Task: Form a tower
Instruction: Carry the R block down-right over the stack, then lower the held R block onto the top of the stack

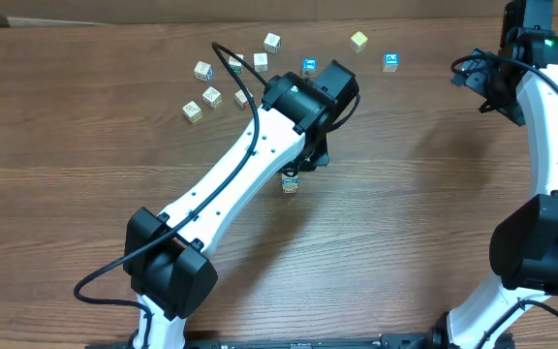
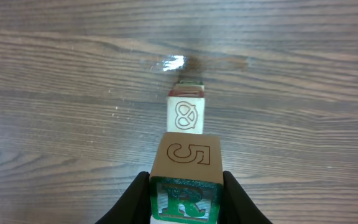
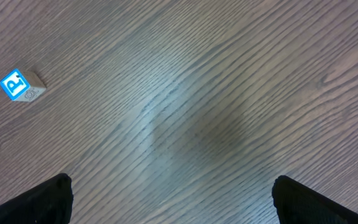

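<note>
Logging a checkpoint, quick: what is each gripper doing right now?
Left gripper: closed on the green R cube above the tower.
Right gripper: open, holding nothing.

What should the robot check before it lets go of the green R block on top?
1. Left gripper shut on the R cube: ok.
2. R cube lined up over the tower below it: ok, they look in line from the left wrist view.
3. R cube sitting flat on the tower with no gap: not yet.
4. Right gripper open and far from the tower: ok.
5. Loose cubes kept apart from the tower: ok.
</note>
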You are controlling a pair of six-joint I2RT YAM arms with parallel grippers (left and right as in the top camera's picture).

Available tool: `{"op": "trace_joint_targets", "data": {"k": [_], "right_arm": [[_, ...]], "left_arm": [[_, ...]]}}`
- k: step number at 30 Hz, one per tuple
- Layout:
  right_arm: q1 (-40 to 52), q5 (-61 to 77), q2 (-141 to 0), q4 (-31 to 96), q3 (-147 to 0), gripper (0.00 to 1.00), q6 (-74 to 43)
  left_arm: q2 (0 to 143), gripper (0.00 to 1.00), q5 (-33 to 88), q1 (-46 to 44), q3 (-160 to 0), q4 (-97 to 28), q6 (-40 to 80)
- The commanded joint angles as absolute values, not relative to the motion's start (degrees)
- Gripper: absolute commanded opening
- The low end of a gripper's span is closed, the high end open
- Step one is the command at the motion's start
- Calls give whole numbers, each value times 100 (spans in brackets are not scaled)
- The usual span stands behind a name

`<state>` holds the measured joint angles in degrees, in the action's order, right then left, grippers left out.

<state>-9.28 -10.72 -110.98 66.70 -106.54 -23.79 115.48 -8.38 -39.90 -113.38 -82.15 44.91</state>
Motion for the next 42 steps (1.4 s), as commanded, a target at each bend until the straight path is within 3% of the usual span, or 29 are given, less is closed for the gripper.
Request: {"op": "trace_joint_targets", "data": {"k": [1,42], "right_arm": [[-939,-1090,-11061,6648,-10685,100,-2377],[-939,-1090,-11061,6648,-10685,100,-2377]], "left_arm": [[11594,21,-945,-3983,-11015,-7950,4589],[11594,20,-1044,-3983,-10610,-7505,4480]]}}
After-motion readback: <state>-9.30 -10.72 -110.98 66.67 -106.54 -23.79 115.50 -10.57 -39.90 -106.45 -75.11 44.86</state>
